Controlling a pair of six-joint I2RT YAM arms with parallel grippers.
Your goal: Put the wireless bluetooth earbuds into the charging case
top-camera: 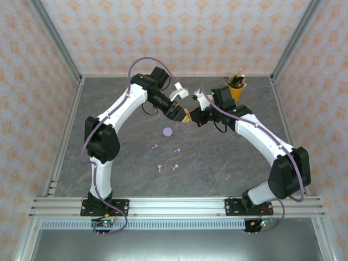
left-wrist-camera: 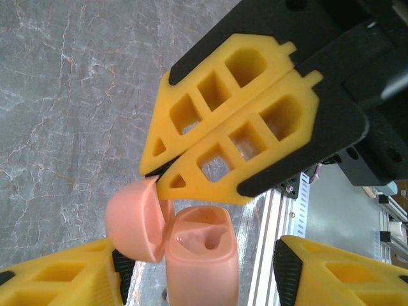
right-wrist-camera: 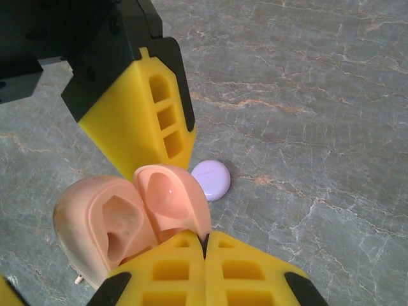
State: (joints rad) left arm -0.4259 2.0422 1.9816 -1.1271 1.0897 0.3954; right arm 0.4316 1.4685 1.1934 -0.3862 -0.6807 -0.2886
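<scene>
The pale pink charging case hangs open above the table, its lid swung aside and both sockets empty. My right gripper is shut, its tips pinching the rim of the lid. My left gripper stands open around the case body, with a gap on one side. In the top view both grippers meet at the case. Two lilac earbuds and two pink earbuds lie loose on the table in front.
A shut lilac round case lies on the table just below the grippers. A yellow cup of pens stands at the back right. Patterned walls close off three sides.
</scene>
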